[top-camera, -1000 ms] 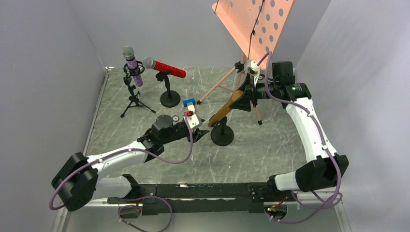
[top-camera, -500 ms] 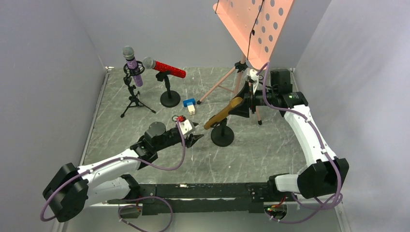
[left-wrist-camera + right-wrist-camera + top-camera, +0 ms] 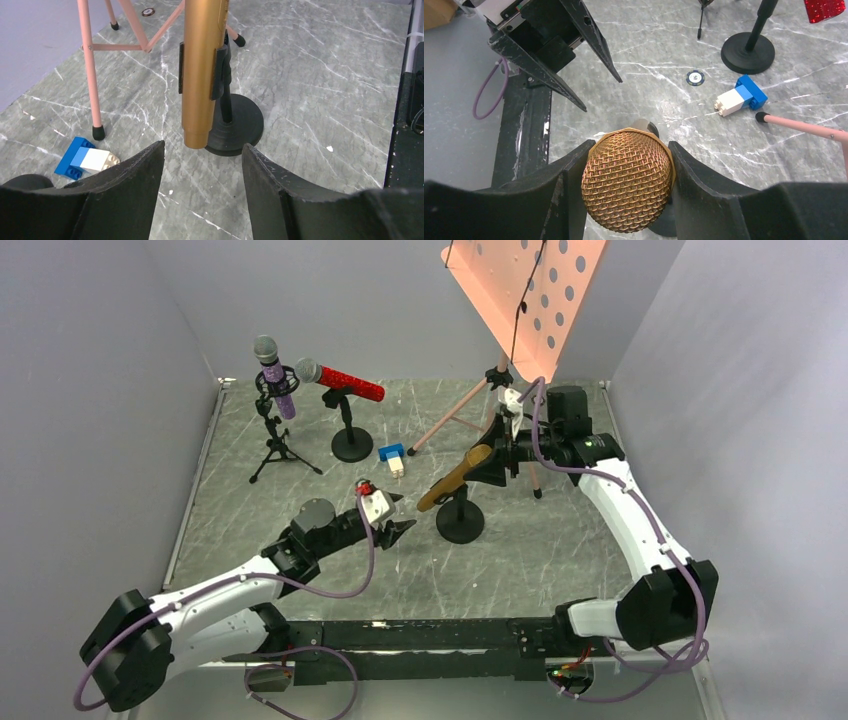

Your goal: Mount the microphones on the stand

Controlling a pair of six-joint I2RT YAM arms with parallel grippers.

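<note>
The left wrist view alone shows the gold microphone [image 3: 202, 75] seated in the black clip [image 3: 219, 70] of its round-based stand [image 3: 242, 122]. The right wrist view alone shows the right gripper [image 3: 628, 150] clenched on its mesh head. The left gripper [image 3: 202, 150] hangs spread and empty, just short of the handle's end. From above, the purple microphone [image 3: 278, 380] and red microphone [image 3: 348, 383] sit on stands at the far left of the worktop [image 3: 560, 540].

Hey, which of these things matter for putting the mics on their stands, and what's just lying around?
Job: purple microphone, red microphone, gold microphone, tripod stand, far round-base stand, near round-base stand.
Lying about: blue-and-white block, pink music stand, small disc.
</note>
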